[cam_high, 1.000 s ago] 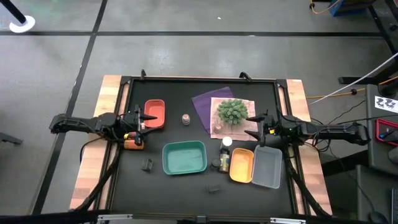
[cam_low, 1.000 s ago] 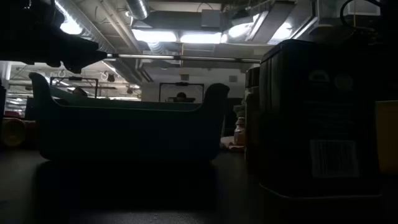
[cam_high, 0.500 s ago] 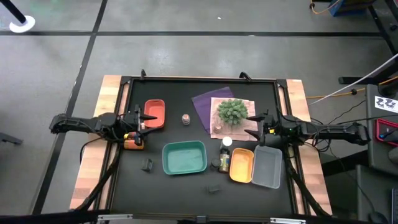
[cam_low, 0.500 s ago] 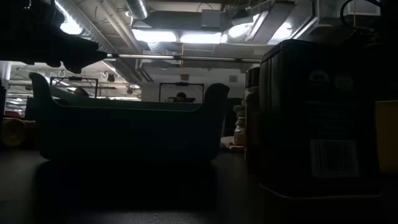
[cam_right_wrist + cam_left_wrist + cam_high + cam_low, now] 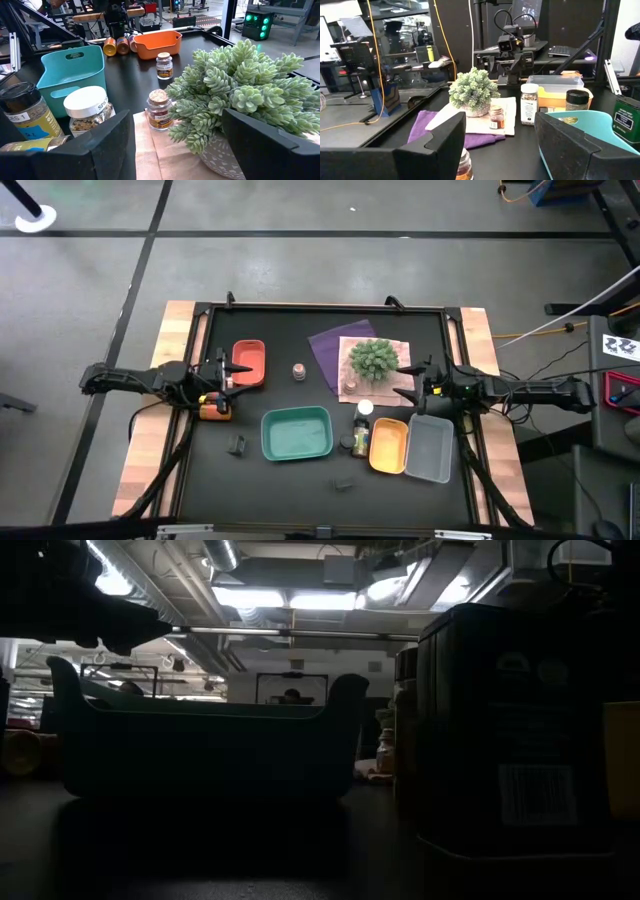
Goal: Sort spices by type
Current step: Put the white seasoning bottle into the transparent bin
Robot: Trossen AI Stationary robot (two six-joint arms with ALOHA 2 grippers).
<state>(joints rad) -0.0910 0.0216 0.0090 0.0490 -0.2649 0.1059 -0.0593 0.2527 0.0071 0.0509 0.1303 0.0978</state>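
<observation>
left gripper (image 5: 228, 370): sits near the table's left edge, just in front of the red tray (image 5: 248, 363), fingers apart with nothing between them — looks parked, not mid-grab.
right gripper (image 5: 412, 378): over by the right side, right beside the plant (image 5: 373, 358), fingers spread wide and nothing in them either.
amber jars (image 5: 214, 409): lying on their sides near the left edge, just beside the left gripper — my guess is that's a pile started for one type.
small jar (image 5: 298, 370): alone mid-table, between the red tray and the purple cloth (image 5: 330, 347).
cork jar (image 5: 159, 109): on the napkin, tucked against the plant.
white-cap jar (image 5: 364, 409): next to the orange tray (image 5: 388, 448), with a dark-lid jar (image 5: 360, 444) beside it.
teal tray (image 5: 296, 434): middle front, nothing visible in it — so sorting has barely begun, I'd say.
</observation>
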